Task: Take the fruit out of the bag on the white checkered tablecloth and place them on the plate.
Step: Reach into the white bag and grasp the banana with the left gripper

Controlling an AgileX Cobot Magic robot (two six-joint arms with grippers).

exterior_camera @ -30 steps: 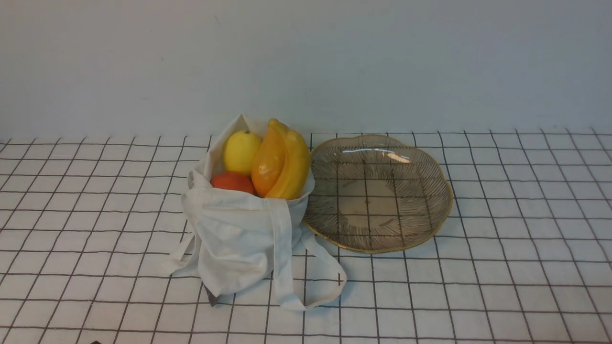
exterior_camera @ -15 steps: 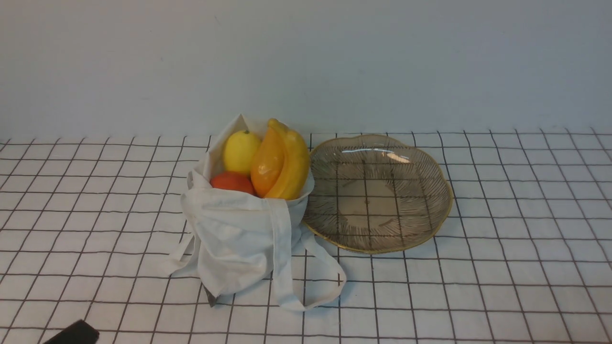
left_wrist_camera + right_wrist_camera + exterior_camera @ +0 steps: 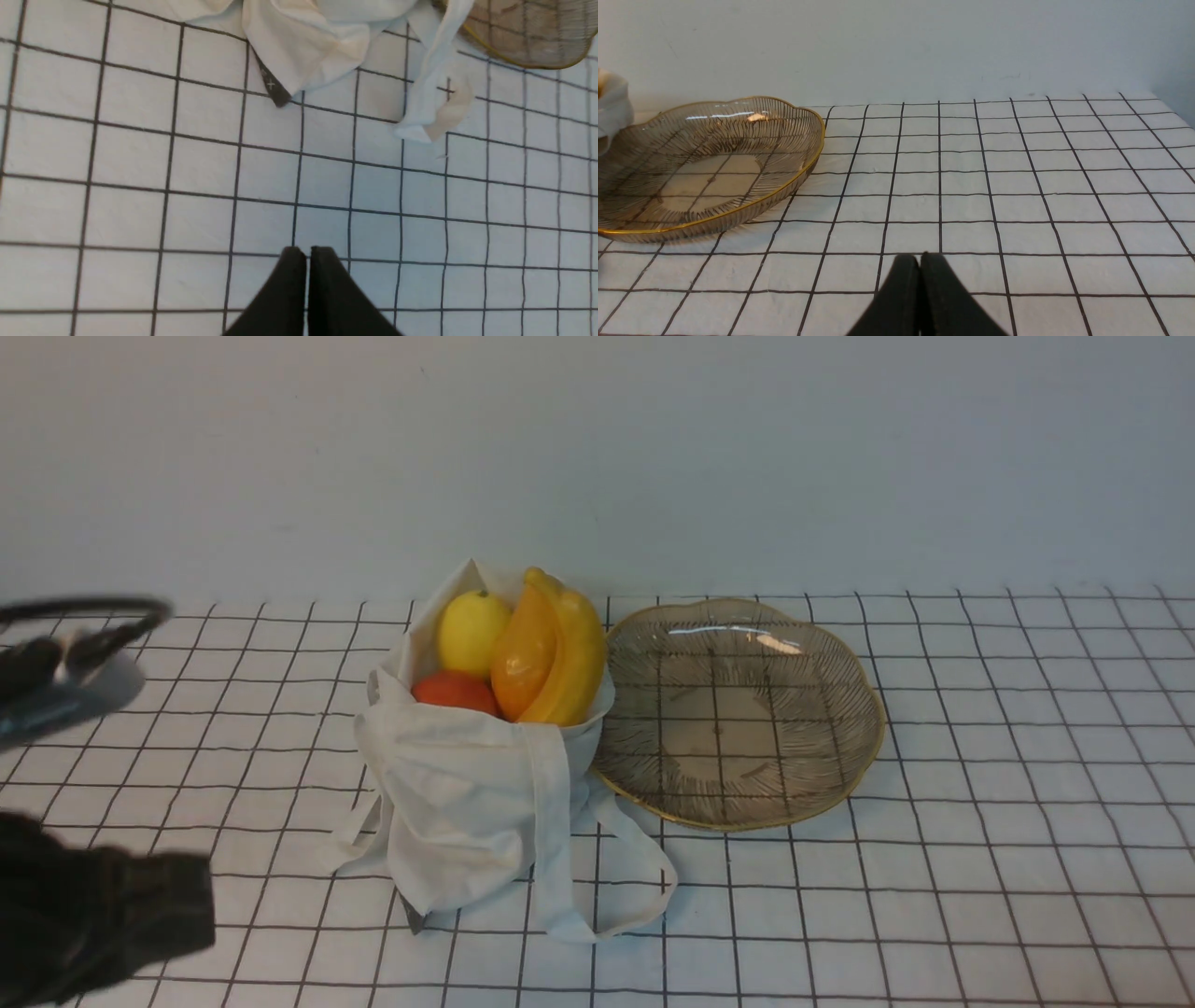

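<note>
Nearest, at the lower left of the front view, the left arm [image 3: 93, 915] shows as a dark blur. In its wrist view the left gripper [image 3: 307, 252] hangs over bare tablecloth [image 3: 140, 210], fingers pressed together and holding nothing. The right gripper [image 3: 920, 257], likewise closed and empty, sits low over the cloth, apart from the plate.

Further in, at the centre of the front view, the bag [image 3: 457, 803] slumps with one strap [image 3: 560, 887] looped toward the camera. All four fruits sit in its open mouth. The tangerine [image 3: 455, 693] is in front with the lemon [image 3: 471, 633] behind it. The mango [image 3: 523, 663] and banana [image 3: 574, 658] lean upright together on the plate side. The plate [image 3: 738, 709], right of centre, lies just beside the bag, seemingly touching it, and is empty.

Several things could go wrong, as I judge it. The fingers must spread before reaching in, or they would shove the soft bag over. The glossy fruit could slip from a pinch. Pulling the mango out may topple the banana. The loose strap could snag an arm and drag the bag into the glass plate.
</note>
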